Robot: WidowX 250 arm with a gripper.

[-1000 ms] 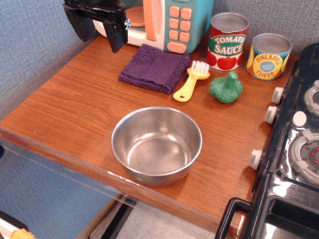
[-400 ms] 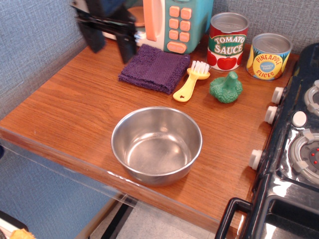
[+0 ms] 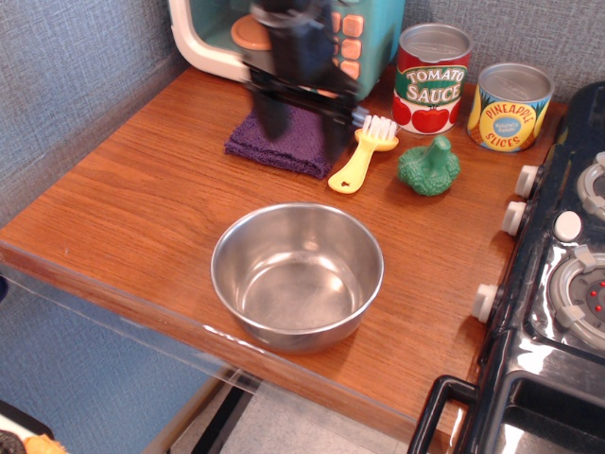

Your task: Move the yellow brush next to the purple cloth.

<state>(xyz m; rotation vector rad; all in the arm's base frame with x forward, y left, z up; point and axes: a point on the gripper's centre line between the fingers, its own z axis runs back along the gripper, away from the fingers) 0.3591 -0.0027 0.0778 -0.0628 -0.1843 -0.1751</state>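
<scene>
Two dark fingers of your gripper (image 3: 301, 118) are hanging spread apart over the purple cloth (image 3: 284, 142), one toward its left half and one at its right edge, and nothing is sitting between them. They are blurred, but the tips are hovering above the cloth, not touching it.

Just beside that right finger, the yellow brush (image 3: 362, 158) is lying flat on the wooden counter (image 3: 132, 199), with its white bristles pointing toward the toy microwave (image 3: 345, 38) and its handle angling down toward the steel bowl (image 3: 297, 275). It is already resting close against the cloth's right edge.

You are likely dealing with something light, stiff and a little slick: hard plastic that will skid if nudged sideways. The bristle end is soft and will give, so you are better off closing across the flat handle near its middle, above the small cut-out hole.

Watch the green broccoli toy (image 3: 429, 166), which is sitting near the brush on its right, and the tomato sauce can (image 3: 432, 78) standing behind.
</scene>
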